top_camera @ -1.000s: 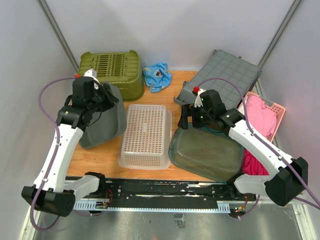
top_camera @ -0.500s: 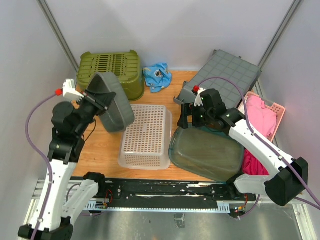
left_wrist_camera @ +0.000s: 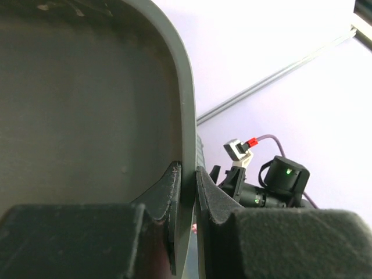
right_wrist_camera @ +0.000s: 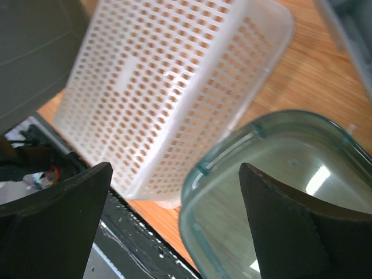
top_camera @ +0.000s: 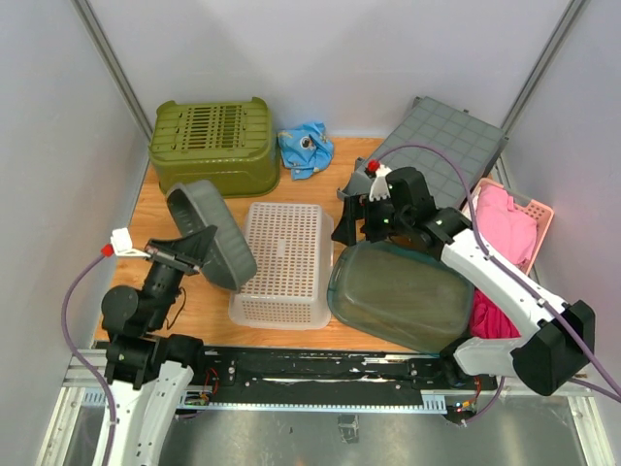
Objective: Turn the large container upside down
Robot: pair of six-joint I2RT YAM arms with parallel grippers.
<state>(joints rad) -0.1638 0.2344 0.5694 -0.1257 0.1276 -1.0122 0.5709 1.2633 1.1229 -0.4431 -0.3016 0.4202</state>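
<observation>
The large grey container (top_camera: 215, 231) hangs tipped on its side over the left of the table, its open side facing left towards the arm. My left gripper (top_camera: 199, 245) is shut on its rim. In the left wrist view the two pads clamp the thin grey rim (left_wrist_camera: 187, 174), and the container's inside wall (left_wrist_camera: 87, 104) fills the left of the frame. My right gripper (top_camera: 354, 227) is open and empty. It hovers over the gap between the white perforated basket (right_wrist_camera: 168, 87) and the clear greenish tub (right_wrist_camera: 279, 192), with its fingertips (right_wrist_camera: 58, 221) wide apart.
The white perforated basket (top_camera: 283, 262) lies upside down mid-table. The clear greenish tub (top_camera: 403, 296) is to its right. An olive basket (top_camera: 213, 141), a blue cloth (top_camera: 305, 146) and a grey gridded crate (top_camera: 441, 146) are at the back. A pink basket of cloth (top_camera: 509, 228) is at the right.
My left arm has pulled back towards the near edge, lifting the grey container off the table and tipping it onto its side. My right gripper has shifted slightly left.
</observation>
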